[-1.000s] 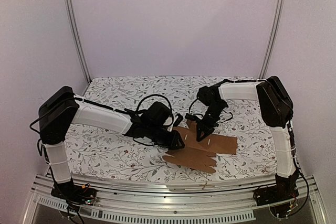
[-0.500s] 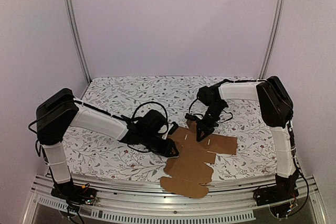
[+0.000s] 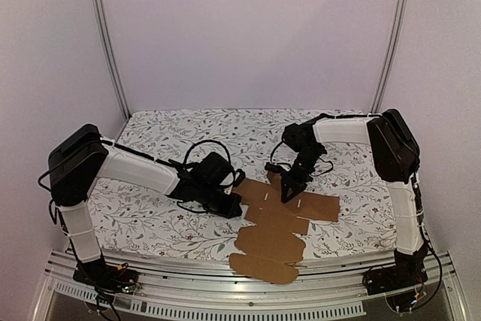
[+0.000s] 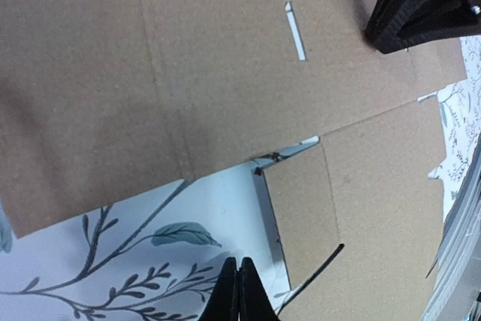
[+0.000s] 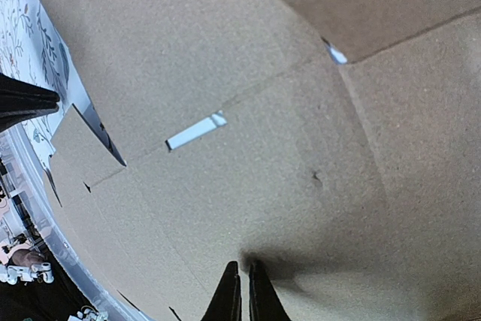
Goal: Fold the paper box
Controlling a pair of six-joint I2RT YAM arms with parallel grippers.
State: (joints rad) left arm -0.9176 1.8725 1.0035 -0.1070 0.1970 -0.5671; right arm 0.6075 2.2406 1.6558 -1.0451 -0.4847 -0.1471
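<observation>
One plain brown, cross-shaped cardboard paper box [image 3: 274,231] is seen lying unfolded on the floral tablecloth [image 3: 150,216], its 6 o'clock flap carried past the table's near edge. Two narrow slits [image 4: 294,30] are counted in it. The left gripper [image 3: 237,208] is closed tight on nothing, just off the sheet's 9 o'clock edge. The right gripper [image 3: 287,198] is closed too, its tips planted on the 12 o'clock part.
</observation>
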